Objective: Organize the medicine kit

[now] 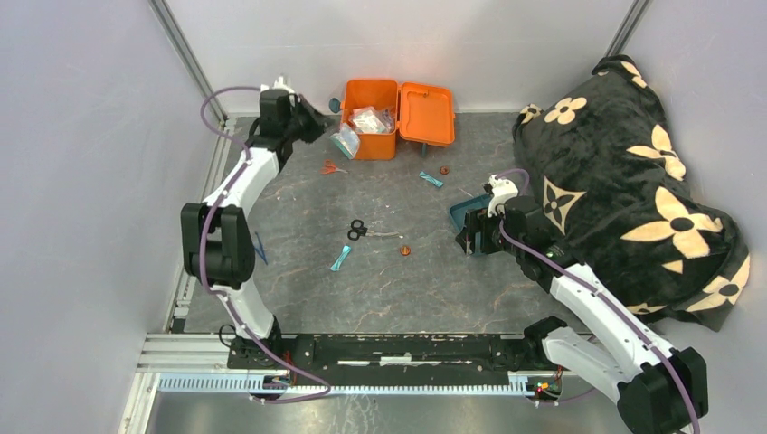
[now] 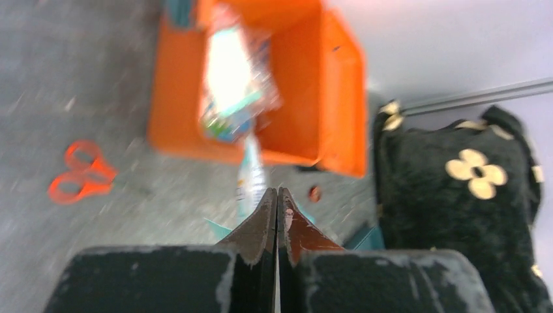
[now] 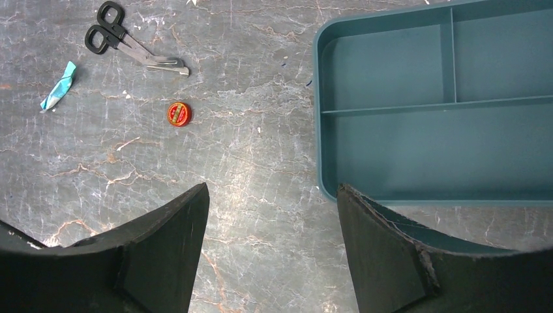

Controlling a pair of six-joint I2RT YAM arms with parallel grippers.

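Lid-back medicine kit (image 1: 373, 147), left hand (image 2: 277, 195) pinched together beside it

Medicine kit (image 1: 425, 115) is seen open at far centre, packets (image 1: 371, 119) piled inside, black scissors (image 1: 358, 230) lying mid-table.

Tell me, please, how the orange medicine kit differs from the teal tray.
The medicine kit is orange, the tray teal. The kit holds packets; the tray's visible compartments are empty. The kit has an open lid; the tray shows none. Both sit on the table.
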